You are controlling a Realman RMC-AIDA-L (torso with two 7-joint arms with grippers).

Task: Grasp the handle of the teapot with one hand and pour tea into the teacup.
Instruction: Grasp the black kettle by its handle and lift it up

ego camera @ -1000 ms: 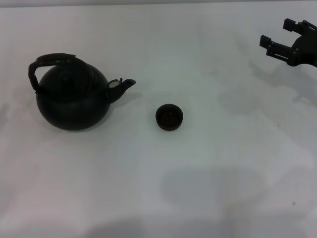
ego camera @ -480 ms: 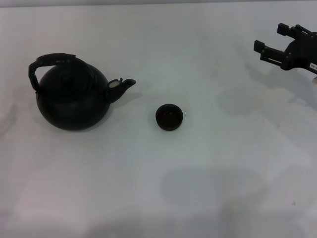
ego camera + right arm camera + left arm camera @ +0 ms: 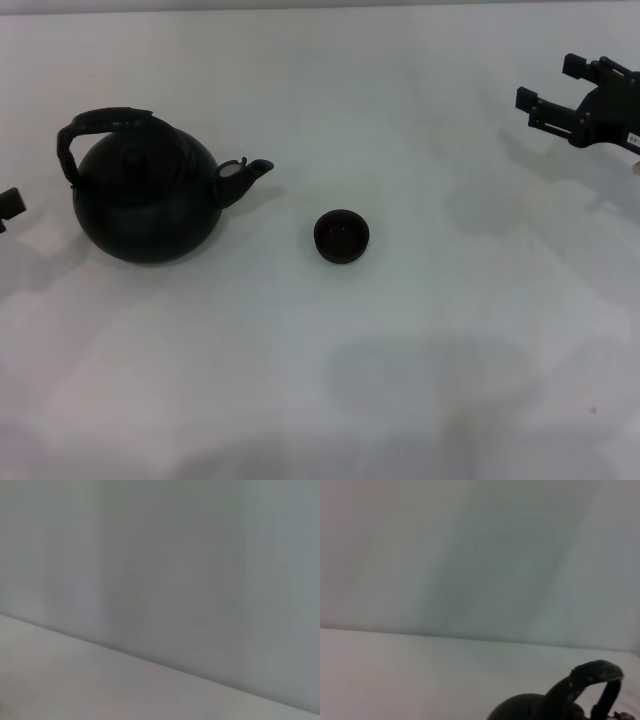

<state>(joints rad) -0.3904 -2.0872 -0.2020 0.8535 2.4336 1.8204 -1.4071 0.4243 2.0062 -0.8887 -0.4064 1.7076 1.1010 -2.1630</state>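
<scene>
The matte-black teapot (image 3: 148, 205) stands upright at the left of the white table, its spout pointing right toward the teacup. Its arched dark handle (image 3: 100, 122) loops over the knobbed lid. The handle (image 3: 585, 679) and the pot's top (image 3: 520, 709) also show in the left wrist view. The tiny black teacup (image 3: 342, 235) stands in the middle, apart from the pot. A tip of my left gripper (image 3: 8, 207) shows at the left edge, left of the teapot and not touching it. My right gripper (image 3: 552, 85) hangs open and empty at the far right.
The white table (image 3: 420, 380) spreads wide in front of and behind the cup. A plain pale wall (image 3: 200, 555) stands beyond the table's far edge in both wrist views.
A tip of my left gripper has come into view at the left edge beside the teapot. My right gripper shifted slightly at the far right. Teapot and teacup have not moved.
</scene>
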